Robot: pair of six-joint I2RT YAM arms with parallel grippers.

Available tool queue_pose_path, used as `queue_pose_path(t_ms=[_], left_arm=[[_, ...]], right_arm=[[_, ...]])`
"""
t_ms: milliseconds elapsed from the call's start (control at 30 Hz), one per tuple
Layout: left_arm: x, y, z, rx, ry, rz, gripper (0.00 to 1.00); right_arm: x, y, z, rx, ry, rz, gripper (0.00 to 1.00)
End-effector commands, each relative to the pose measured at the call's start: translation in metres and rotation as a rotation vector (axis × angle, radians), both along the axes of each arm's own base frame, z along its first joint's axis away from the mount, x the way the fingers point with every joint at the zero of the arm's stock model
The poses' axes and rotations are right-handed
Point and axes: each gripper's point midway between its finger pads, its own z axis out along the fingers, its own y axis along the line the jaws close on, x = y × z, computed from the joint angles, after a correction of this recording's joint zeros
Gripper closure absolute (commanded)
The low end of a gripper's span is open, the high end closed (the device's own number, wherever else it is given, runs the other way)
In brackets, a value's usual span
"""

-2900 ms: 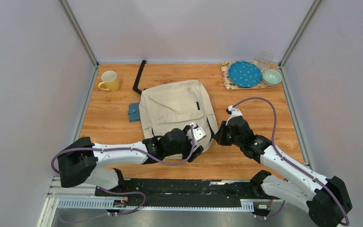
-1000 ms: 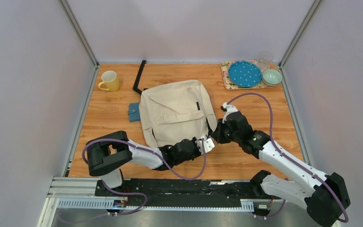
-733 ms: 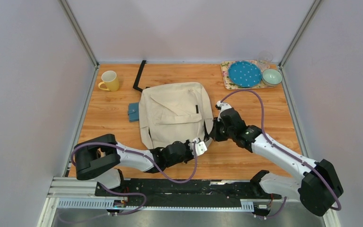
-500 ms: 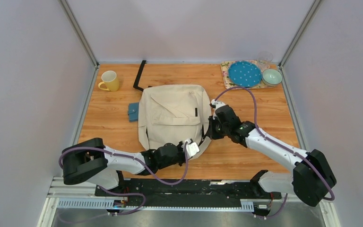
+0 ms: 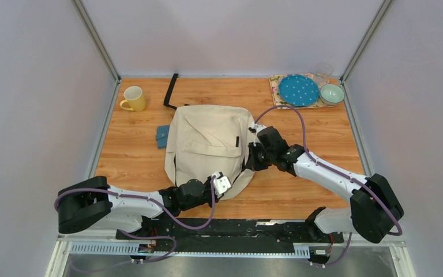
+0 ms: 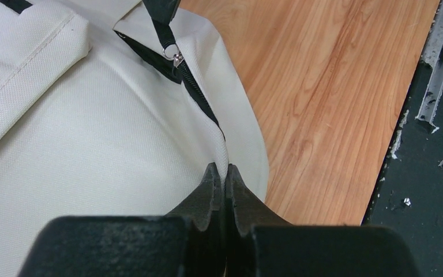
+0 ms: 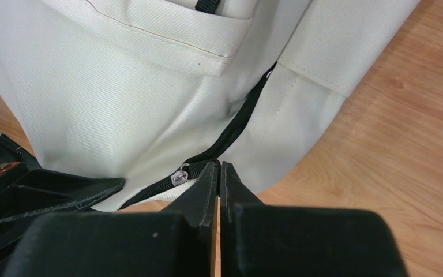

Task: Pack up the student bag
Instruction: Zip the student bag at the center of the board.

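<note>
Wooden table is carrying one student bag; at its near right corner (both jaws clamped tight) left gripper is pinching fabric, right gripper one zipper pull.

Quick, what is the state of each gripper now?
Left gripper: closed on the bag edge.
Right gripper: closed on the zipper pull.

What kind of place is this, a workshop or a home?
Probably a robotics test booth: plain panels enclose a wooden table, two robot arms are fixed at its near edge, and the student bag and yellow mug look like props.
</note>
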Motion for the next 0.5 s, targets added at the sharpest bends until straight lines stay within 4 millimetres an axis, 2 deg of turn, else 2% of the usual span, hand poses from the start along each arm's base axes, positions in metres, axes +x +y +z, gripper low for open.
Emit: queue_pose_path(t_ms=[0,100,167,200,267,300,367,467], left_arm=[[-0.027,0.021,-0.035,0.120,0.122,-0.032,0.83],[-0.012,0.013,-0.019,0.085,0.090,0.033,0.67],[-0.003,0.001,-0.001,0.037,0.050,0.048,0.59],[0.002,-0.001,0.001,0.039,0.026,0.061,0.50],[0.011,-0.014,0.017,0.001,-0.011,0.078,0.48],[0.016,-0.015,0.016,0.023,-0.036,0.087,0.41],[0.023,-0.027,0.029,0.002,-0.059,0.098,0.41],[0.028,-0.039,0.036,-0.008,-0.081,0.093,0.40]], right_arm=[[0.038,0.004,0.039,0.043,-0.171,-0.041,1.00],[0.022,0.013,0.043,0.082,-0.155,0.001,1.00],[0.012,0.014,0.040,0.094,-0.140,0.011,1.00],[0.009,0.015,0.039,0.097,-0.133,0.019,1.00],[0.003,0.013,0.035,0.099,-0.123,0.026,1.00],[0.000,0.012,0.033,0.094,-0.117,0.027,1.00],[-0.002,0.010,0.031,0.090,-0.113,0.032,1.00],[-0.005,0.009,0.034,0.092,-0.116,0.040,1.00]])
